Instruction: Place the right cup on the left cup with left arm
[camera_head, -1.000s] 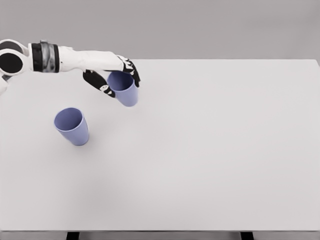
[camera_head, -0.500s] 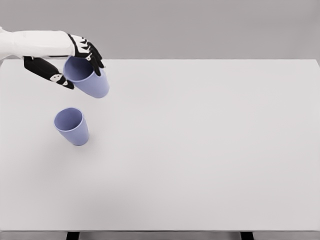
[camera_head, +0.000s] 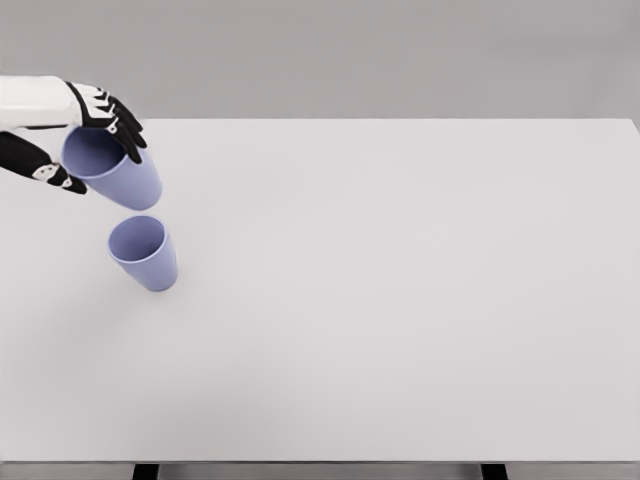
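A lavender-blue cup (camera_head: 146, 254) stands upright on the white table (camera_head: 400, 280) at the left. A second cup (camera_head: 115, 170) of the same colour hangs tilted in the air just above it and slightly to the left, its base near the standing cup's rim. My left hand (camera_head: 88, 140) is shut on this raised cup, black fingers (camera_head: 118, 122) over its far rim and the thumb below on the left. The white left arm enters from the upper left edge. The right arm does not show.
The table's front edge runs along the bottom of the view, with two dark legs below it. A plain grey wall lies behind the far edge.
The left hand has carried the held cup leftward and slightly down, from beyond the table's middle-left to just above the standing cup. The standing cup has not moved.
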